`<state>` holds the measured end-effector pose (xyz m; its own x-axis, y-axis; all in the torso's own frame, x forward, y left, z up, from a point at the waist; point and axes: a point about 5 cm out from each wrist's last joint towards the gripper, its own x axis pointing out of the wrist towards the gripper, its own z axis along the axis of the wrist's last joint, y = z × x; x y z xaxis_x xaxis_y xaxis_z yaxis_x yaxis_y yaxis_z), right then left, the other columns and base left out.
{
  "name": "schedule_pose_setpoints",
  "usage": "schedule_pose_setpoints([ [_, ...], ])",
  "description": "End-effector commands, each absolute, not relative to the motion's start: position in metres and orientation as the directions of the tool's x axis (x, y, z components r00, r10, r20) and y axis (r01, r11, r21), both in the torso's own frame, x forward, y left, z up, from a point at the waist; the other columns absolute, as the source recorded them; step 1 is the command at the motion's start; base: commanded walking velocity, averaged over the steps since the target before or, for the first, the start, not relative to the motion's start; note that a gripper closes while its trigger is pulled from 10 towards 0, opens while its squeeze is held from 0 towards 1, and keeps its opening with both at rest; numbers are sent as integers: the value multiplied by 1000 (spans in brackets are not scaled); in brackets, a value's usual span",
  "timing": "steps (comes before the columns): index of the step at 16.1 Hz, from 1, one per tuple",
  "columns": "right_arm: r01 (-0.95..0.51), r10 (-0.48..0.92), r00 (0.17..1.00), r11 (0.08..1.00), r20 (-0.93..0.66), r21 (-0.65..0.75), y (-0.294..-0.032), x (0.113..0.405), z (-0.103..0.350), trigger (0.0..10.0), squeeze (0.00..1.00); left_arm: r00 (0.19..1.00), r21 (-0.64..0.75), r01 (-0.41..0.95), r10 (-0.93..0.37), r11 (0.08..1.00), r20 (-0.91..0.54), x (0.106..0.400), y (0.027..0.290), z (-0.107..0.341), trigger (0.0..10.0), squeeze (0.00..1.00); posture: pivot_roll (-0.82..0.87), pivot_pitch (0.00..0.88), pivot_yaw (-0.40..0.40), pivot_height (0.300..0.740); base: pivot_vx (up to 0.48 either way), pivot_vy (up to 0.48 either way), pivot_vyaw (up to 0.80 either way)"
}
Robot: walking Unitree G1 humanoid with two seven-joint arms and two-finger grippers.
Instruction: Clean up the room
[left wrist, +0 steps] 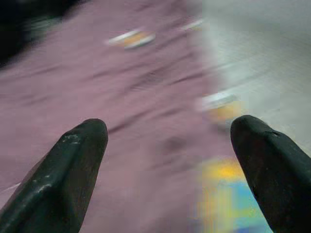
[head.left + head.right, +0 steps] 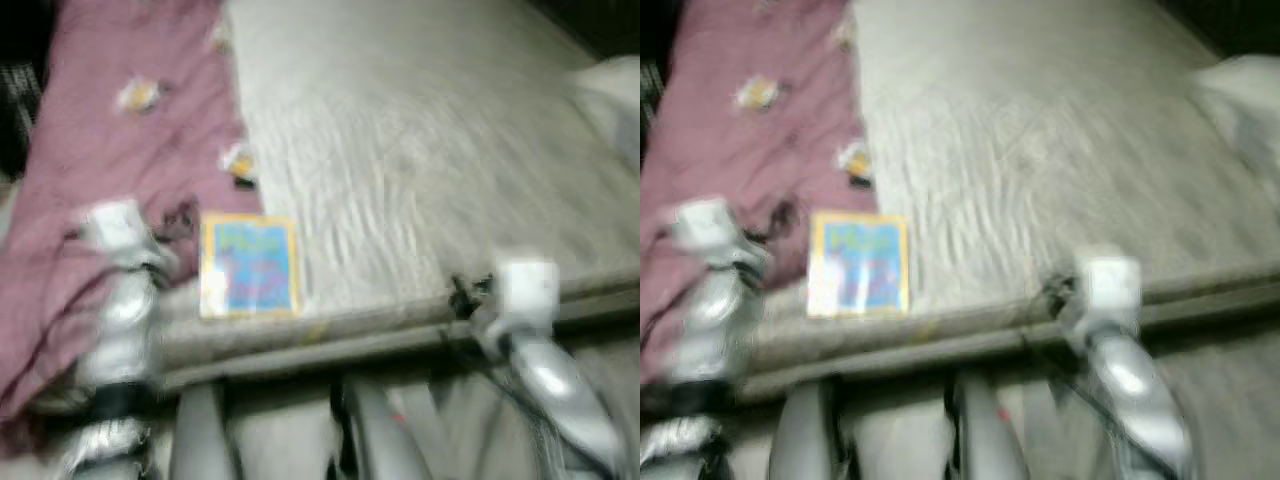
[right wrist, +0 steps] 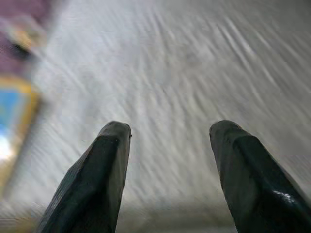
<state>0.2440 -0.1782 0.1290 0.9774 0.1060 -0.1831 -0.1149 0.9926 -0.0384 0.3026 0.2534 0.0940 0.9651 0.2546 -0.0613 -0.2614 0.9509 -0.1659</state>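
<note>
Blurred throughout. Bed [image 2: 420, 150] under a pale grey cover, with one mauve blanket [image 2: 120, 150] spread over the side ahead of the left gripper [image 1: 167, 145]. Jaws wide, empty, above the blanket. One blue-and-yellow book [image 2: 249, 266] just inward of those jaws, flat near the bed's edge. Right gripper [image 3: 170, 145] jaws wide, empty, over bare cover. Three small yellowish spots on the blanket, unreadable.

Blurred throughout. Grey-white ribbed bedcover [image 2: 420, 130] spread over the bed [image 2: 400, 335], with a pale pillow [image 2: 612, 95] at the far right corner. Dark gap past the bed's left edge, contents too dim to tell.
</note>
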Motion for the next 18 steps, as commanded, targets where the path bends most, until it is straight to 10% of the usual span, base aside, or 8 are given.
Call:
schedule_pose_setpoints([
  [1,-48,30,969,996,-247,-69,-199,231,117,10000,0,974,-198,-221,206,955,-95,308,232,87,10000,0,-148,103,-59,560,0,0,0],
  [18,-42,19,960,996,-279,-75,-207,218,118,10000,0,942,-218,-291,239,932,-237,312,241,69,10000,0,-168,140,-54,500,0,0,0],
])
